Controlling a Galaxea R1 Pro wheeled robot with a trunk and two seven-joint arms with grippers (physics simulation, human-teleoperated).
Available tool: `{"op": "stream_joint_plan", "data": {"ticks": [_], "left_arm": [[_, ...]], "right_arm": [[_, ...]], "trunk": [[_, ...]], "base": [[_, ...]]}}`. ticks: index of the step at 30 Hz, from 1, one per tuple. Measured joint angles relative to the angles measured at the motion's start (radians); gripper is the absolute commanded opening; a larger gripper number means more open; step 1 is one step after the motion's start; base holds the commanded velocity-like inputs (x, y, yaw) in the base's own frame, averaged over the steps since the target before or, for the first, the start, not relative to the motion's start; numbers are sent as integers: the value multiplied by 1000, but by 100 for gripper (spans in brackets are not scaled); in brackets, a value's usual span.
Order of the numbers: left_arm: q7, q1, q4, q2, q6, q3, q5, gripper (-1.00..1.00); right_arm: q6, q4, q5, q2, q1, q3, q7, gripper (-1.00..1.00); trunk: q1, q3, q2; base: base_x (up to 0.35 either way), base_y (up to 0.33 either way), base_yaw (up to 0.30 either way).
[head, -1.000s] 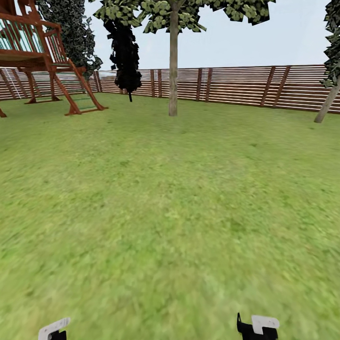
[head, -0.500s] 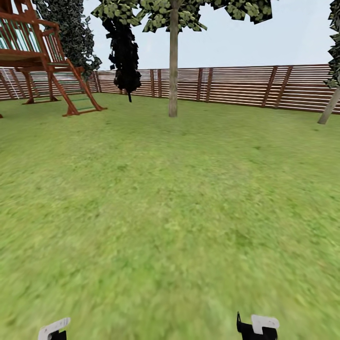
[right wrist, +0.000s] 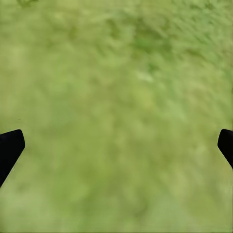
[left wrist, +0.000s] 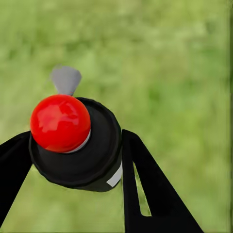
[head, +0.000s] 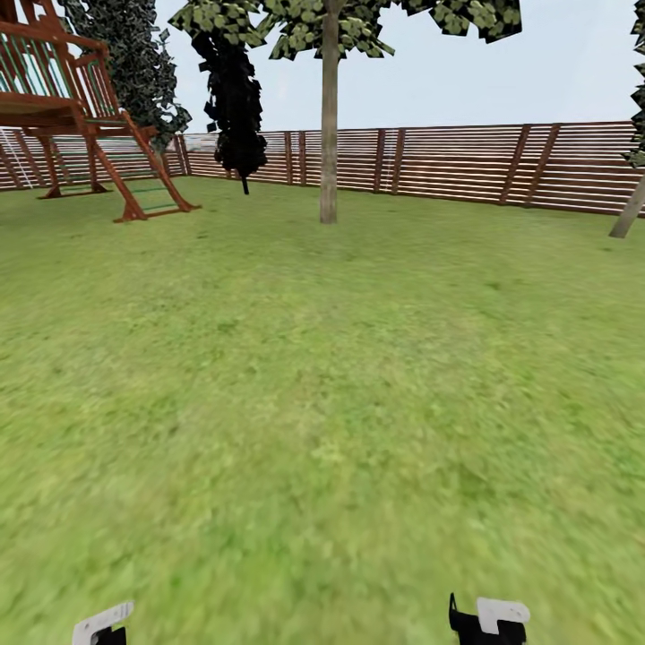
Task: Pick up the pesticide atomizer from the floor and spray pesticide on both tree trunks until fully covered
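In the left wrist view my left gripper (left wrist: 77, 162) is shut on the pesticide atomizer (left wrist: 73, 141), a black round body with a red ball top and a grey nozzle, held over grass. My right gripper (right wrist: 116, 150) is open, with lawn between its wide-apart fingers. In the head view the left gripper (head: 103, 624) and right gripper (head: 488, 620) peek in at the bottom edge. One tree (head: 329, 116) with a straight pale trunk stands ahead near the fence. A second tree trunk (head: 627, 215) leans at the far right edge.
Broad green lawn (head: 322, 403) stretches ahead to a brown slat fence (head: 466, 166). A wooden play structure (head: 81, 107) with a ladder stands at the far left. A black cone-shaped tree (head: 235, 98) hangs beside the central tree.
The whole head view has shifted a little: the play structure slid left and the right trunk slid towards the edge, so the camera moved. Both grippers keep their places in the picture.
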Motion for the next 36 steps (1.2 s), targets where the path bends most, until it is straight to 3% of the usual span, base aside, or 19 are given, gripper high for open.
{"op": "stream_joint_plan", "data": {"ticks": [36], "left_arm": [[0,0,0,0,-1,0,1,-100]], "right_arm": [[1,0,0,0,0,0,1,100]], "trunk": [[0,0,0]], "base": [[340,0,0]]}}
